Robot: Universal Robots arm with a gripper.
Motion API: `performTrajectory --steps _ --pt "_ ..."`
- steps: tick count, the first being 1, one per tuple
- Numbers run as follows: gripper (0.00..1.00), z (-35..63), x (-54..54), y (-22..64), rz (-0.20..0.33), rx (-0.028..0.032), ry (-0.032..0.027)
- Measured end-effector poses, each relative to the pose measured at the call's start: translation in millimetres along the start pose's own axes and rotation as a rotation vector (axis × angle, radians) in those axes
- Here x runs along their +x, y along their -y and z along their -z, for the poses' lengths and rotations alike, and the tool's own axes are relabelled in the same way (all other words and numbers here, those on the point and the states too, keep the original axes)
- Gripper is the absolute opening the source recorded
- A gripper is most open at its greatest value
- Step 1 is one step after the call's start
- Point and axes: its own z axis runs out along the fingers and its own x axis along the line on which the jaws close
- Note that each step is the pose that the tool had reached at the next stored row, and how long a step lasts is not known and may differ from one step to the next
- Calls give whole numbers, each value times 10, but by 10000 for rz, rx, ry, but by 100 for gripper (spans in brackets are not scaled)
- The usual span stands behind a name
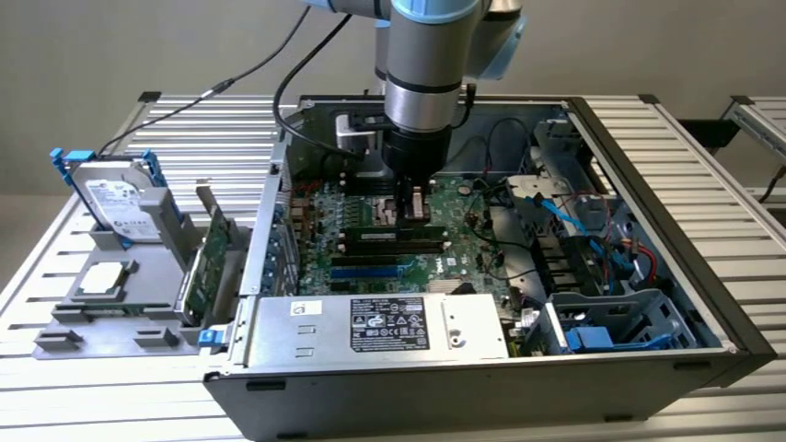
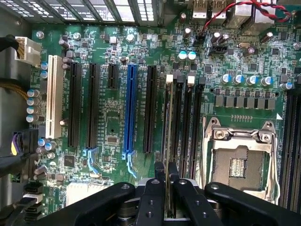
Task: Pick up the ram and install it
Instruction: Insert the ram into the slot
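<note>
Pinching the ram (image 2: 168, 132) edge-on between closed fingers (image 2: 160, 170), holding it along a memory slot (image 2: 169, 80) on the motherboard (image 2: 113, 117) (touching or just above, unclear). Pick-up done; seating looking unfinished.

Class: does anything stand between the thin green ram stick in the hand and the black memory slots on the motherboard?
Nothing visible does. The hand holds the thin green ram stick edge-on, lined up with the long black memory slots.
</note>
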Motion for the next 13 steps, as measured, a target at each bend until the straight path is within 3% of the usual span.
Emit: performTrajectory --steps 13 --pt "14 -55 -3 3 0 -3 -50"
